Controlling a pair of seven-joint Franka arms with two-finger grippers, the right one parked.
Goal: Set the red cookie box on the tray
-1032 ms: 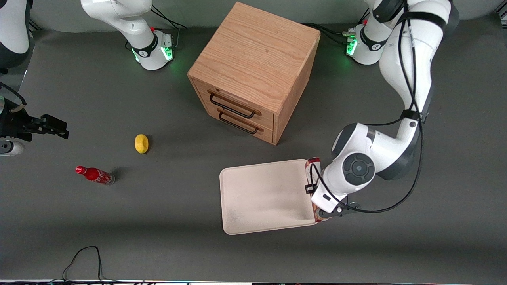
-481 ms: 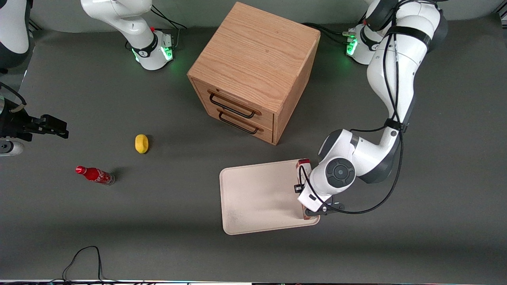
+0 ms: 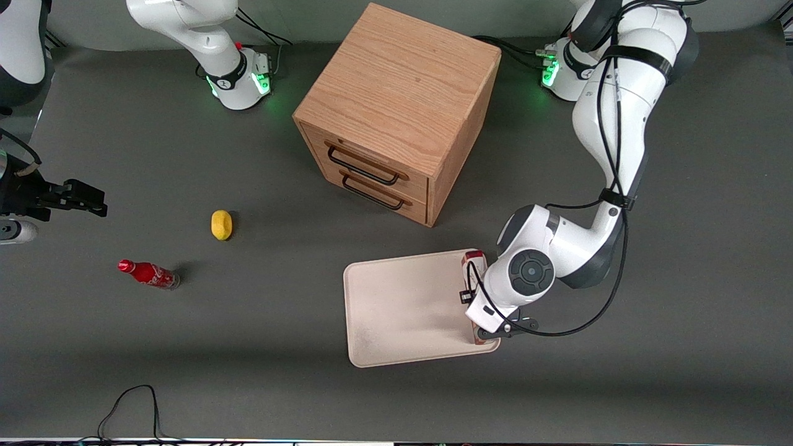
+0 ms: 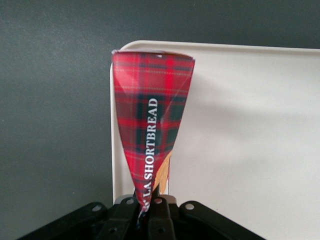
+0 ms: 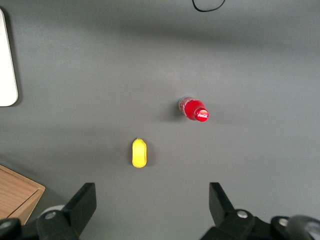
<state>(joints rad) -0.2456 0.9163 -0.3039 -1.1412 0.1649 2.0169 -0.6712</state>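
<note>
1. While the grey table [image 3: 186, 347] carries everything, the wooden drawer cabinet [image 3: 396, 111] is the largest thing on it and serves as the landmark; its two drawers face the front camera.
2. Nearer the front camera than the cabinet lies the tray [image 3: 403, 310], flat on the table.
3. Over the tray's edge toward the working arm's end of the table, the hand [image 3: 480, 310] is clamped on the red cookie box [image 3: 471, 263].
4. Seen from the left wrist, the red cookie box [image 4: 150, 130] hangs lengthwise above the tray [image 4: 250, 125] along its rim.
5. Toward the parked arm's end of the table, well apart from the cabinet, lies a red soda bottle [image 3: 148, 274].
6. Between bottle and cabinet sits a small yellow object [image 3: 221, 224].
</note>
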